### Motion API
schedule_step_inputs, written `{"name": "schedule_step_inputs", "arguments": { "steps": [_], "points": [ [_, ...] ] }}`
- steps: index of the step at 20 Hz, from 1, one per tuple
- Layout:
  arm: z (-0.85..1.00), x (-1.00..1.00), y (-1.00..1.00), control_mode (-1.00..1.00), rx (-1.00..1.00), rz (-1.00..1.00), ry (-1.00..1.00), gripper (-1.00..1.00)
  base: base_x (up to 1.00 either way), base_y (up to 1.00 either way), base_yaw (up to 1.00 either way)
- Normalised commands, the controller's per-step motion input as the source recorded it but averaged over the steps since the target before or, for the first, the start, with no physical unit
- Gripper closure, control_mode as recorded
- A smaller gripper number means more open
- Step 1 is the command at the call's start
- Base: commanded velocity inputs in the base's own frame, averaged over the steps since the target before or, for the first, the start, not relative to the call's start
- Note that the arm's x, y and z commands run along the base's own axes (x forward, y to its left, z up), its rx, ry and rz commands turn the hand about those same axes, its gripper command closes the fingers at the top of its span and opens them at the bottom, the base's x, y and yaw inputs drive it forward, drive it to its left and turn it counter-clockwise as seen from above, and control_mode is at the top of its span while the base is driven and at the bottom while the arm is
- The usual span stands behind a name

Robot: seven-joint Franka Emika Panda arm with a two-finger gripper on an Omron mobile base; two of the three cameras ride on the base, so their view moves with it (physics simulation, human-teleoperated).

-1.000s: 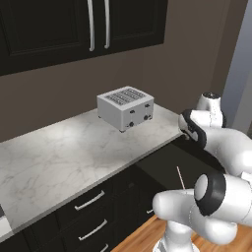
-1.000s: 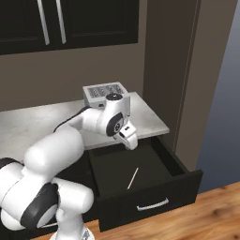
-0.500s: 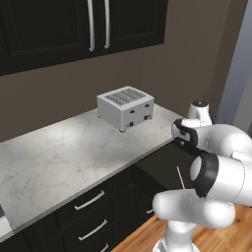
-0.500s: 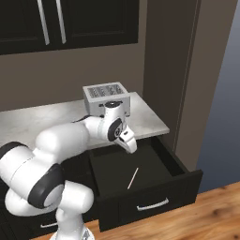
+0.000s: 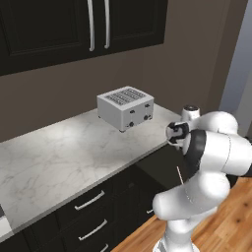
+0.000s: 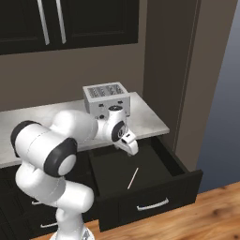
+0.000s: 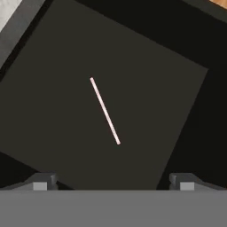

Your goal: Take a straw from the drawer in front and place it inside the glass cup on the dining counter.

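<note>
The drawer (image 6: pixel 154 205) stands pulled out below the worktop, its dark inside (image 7: pixel 155 88) showing. On its floor lies the straw (image 6: pixel 132 178), a thin pale stick that runs slantwise in the hand view (image 7: pixel 105 111) and shows as a fine line in the left base view (image 5: pixel 180 175). My gripper (image 6: pixel 129 146) hangs above the drawer's back part, pointing down, open and holding nothing. In the hand view the gripper (image 7: pixel 113 181) has its two tips wide apart, with the straw ahead between them. The glass cup and the dining counter are out of view.
A silver toaster (image 5: pixel 125 107) sits on the marble worktop (image 5: pixel 54 157) just behind the drawer. Black cupboard doors (image 6: pixel 70 21) hang above. A dark wall panel (image 6: pixel 168 70) rises at the drawer's right. Closed drawers (image 5: pixel 91 216) lie to the left, over a wooden floor (image 6: pixel 215 211).
The arm has folded and the hand has sunk a little over the open drawer. The gripper stays open and the straw has not moved.
</note>
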Motion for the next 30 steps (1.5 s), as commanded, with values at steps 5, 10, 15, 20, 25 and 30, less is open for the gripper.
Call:
{"name": "schedule_step_inputs", "arguments": {
  "steps": [5, 10, 15, 20, 25, 30],
  "points": [
    [-0.41, 0.24, -0.14, -1.00, 0.00, 0.06, 0.04, -1.00, 0.00, 0.00, 0.00],
    [-0.43, 0.32, -0.16, -1.00, 0.01, 0.05, 0.00, -1.00, 0.00, 0.00, 0.00],
    [-0.54, 0.27, -0.06, -1.00, 0.04, 0.06, 0.04, -1.00, 0.00, 0.00, 0.00],
    [-0.52, 0.34, -0.09, -1.00, 0.02, 0.04, 0.01, -1.00, 0.00, 0.00, 0.00],
    [-0.50, 0.37, -0.14, -1.00, 0.00, 0.00, 0.00, -1.00, 0.00, 0.00, 0.00],
    [-0.47, 0.25, -0.24, -1.00, 0.00, 0.02, 0.03, -1.00, 0.00, 0.00, 0.00]
  ]
}}
